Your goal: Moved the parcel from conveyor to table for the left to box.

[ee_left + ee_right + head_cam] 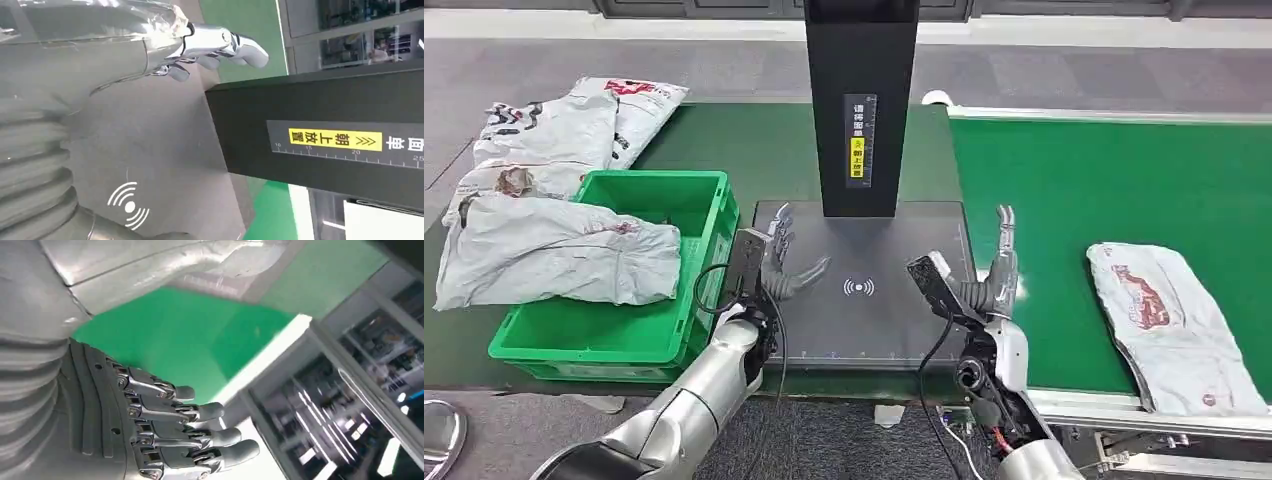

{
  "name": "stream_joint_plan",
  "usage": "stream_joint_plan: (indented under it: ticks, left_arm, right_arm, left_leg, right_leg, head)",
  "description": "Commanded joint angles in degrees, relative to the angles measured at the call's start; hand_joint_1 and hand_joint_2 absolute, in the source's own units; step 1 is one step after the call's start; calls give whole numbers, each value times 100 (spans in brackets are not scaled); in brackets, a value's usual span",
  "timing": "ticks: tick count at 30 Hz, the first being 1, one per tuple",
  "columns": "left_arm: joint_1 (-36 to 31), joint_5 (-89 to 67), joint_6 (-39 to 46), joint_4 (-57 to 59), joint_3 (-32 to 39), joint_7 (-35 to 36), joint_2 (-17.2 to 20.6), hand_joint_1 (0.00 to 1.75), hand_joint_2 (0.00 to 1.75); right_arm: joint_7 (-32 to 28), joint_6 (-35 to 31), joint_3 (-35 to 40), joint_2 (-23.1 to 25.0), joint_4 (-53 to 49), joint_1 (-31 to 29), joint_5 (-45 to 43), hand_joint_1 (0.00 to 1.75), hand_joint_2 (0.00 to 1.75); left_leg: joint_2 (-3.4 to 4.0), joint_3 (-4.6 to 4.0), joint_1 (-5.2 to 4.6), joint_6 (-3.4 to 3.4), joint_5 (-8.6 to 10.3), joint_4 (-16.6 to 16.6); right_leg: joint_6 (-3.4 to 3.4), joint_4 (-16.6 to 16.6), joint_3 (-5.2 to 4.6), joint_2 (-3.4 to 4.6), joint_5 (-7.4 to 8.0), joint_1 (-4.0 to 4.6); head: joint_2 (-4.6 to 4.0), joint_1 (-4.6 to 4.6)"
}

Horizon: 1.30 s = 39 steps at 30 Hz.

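My left hand point(776, 262) sits over the left edge of the dark scanning pad point(864, 330), fingers spread and raised, nothing in it. In the left wrist view the same hand point(210, 47) shows pale fingers extended above the grey pad, though the ribbed cover blocks most of the palm from me. My right hand point(996, 268) stands at the pad's right edge, fingers pointing up and apart, also holding nothing; the right wrist view confirms it, the dark fingers point(200, 412) loosely extended in front of green belt, with no object between them.

The parcel point(1169, 325), a grey-white mailing bag with a red print, lies flat on the green conveyor point(1074, 190), near its front edge and well apart from my right hand. Its lower right corner comes close to the picture's edge, but I can see its full outline.

A black scanner column point(861, 100) rises from the pad's back edge and hides the table behind it; its top is cut off. Its small label is readable in the left wrist view: its yellow strip says to place face up.

The green crate point(584, 335) stands just beside the pad's left edge. A grey bag point(554, 250) drapes over its left rim, covering part of the inside. More bags point(559, 130) are piled at the back left corner of the table.
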Motion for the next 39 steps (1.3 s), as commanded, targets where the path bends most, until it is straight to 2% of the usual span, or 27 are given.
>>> stream_joint_plan:
  ticks: [1,6,14,27,32,34,39]
  left_arm:
    - [-185,66,102,417,-223,-8,39,0,175]
    - [-197,-34,188,453,-212,-8,16,0,175]
    - [-74,-161,352,404,-224,-57,22,0,175]
    - [89,-315,339,205,-196,-64,62,0,175]
    - [134,-342,417,125,-231,-87,119,0,175]
    - [150,-342,401,102,-267,-60,141,0,175]
    - [150,-342,401,102,-267,-60,141,0,175]
  right_arm:
    - [591,0,-2583,-177,-391,68,2241,0,175]
    - [1083,0,-3086,-307,-155,71,2939,0,175]
    - [2200,0,-2864,-893,632,33,3463,0,175]
    - [2463,0,-2889,-1109,1042,317,3543,0,175]
    - [2783,0,-2566,-1195,1543,276,3498,0,175]
    - [3132,0,-2286,-1323,2061,179,3561,0,175]
    - [3132,0,-2286,-1323,2061,179,3561,0,175]
  left_leg:
    - [-20,3,-4,3,2,-6]
    - [-22,1,-1,5,2,-4]
    - [-11,9,-2,7,-2,-8]
    - [-3,6,-2,6,-5,-7]
    - [6,13,1,8,-9,-12]
    - [4,2,-1,8,-8,-6]
    - [8,8,0,11,-10,-9]
  right_leg:
    - [1,-4,10,-21,-5,-3]
    - [2,-7,11,-24,-4,-3]
    - [1,-14,16,-13,-2,-4]
    - [1,-10,9,-5,-3,-4]
    - [0,-18,17,3,-1,0]
    - [1,-9,6,1,-2,-2]
    - [1,-16,14,3,-1,-1]
  head:
    - [-2,0]
    - [0,2]
    - [-2,2]
    - [0,2]
    - [-2,2]
    - [0,2]
    - [0,2]
